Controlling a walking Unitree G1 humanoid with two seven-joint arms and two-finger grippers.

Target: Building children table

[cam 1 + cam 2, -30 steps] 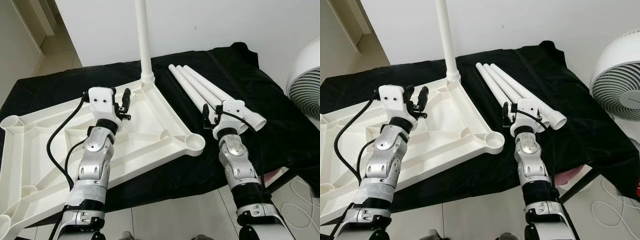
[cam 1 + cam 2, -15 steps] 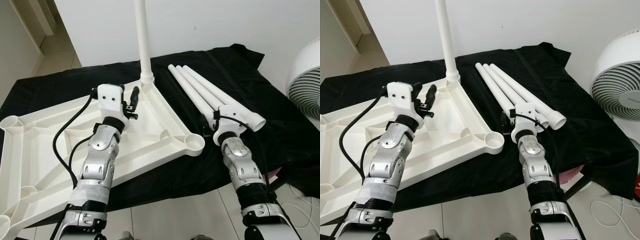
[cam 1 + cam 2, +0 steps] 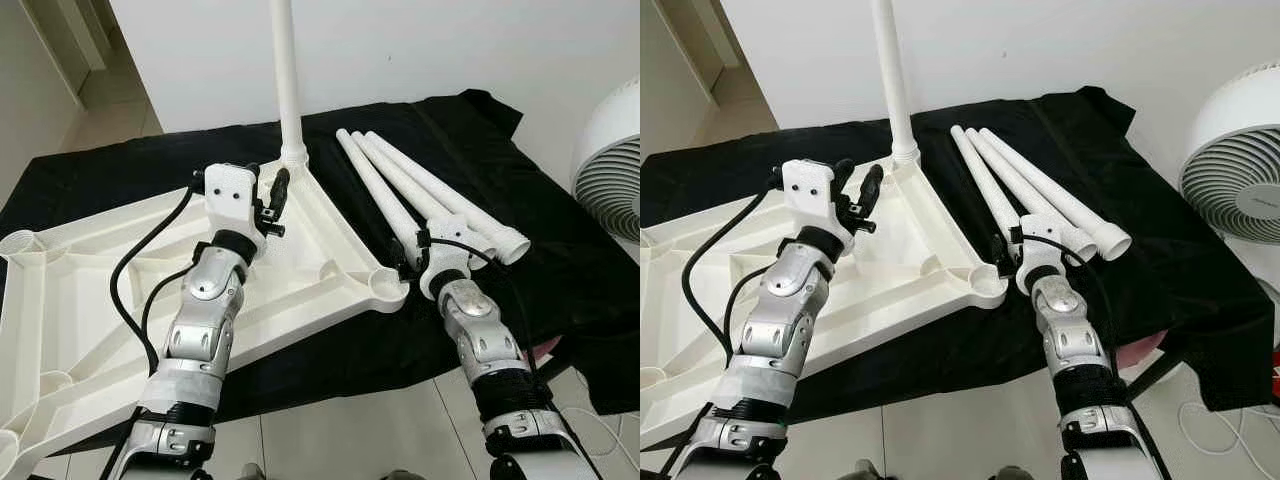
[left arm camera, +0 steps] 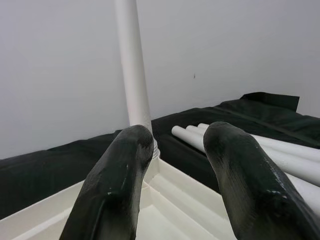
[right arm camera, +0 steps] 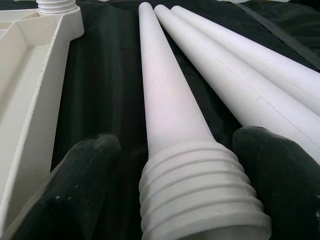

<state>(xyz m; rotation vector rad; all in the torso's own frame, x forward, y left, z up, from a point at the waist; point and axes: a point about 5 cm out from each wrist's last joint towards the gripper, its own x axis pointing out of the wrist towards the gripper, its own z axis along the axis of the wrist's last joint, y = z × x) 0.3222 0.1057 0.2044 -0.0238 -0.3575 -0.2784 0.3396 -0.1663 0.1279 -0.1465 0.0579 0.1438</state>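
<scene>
Right wrist view: the right tool (image 5: pixel 200 145) is held wide apart around the threaded end of a white leg (image 5: pixel 172 115), not yet clamped. The upside-down white tabletop (image 3: pixel 300 250) is laid on the black-covered counter (image 3: pixel 560 230). The left tool (image 3: pixel 268 197) is held apart above it, near the standing leg (image 3: pixel 287 80).

Upside-down white plastic tabletop (image 3: pixel 300 250) lying flat on black cloth, ribbed underside up, round leg sockets at the corners. One white leg (image 3: pixel 287 80) already screwed into the far corner socket, standing straight up. Three more loose legs (image 3: pixel 420 190) lying side by side on the cloth just right of the top, tapered, threaded fat ends toward the near side. Nearest corner socket (image 3: pixel 385 287) empty, right beside the threaded end of the closest loose leg (image 5: pixel 172 125).
</scene>
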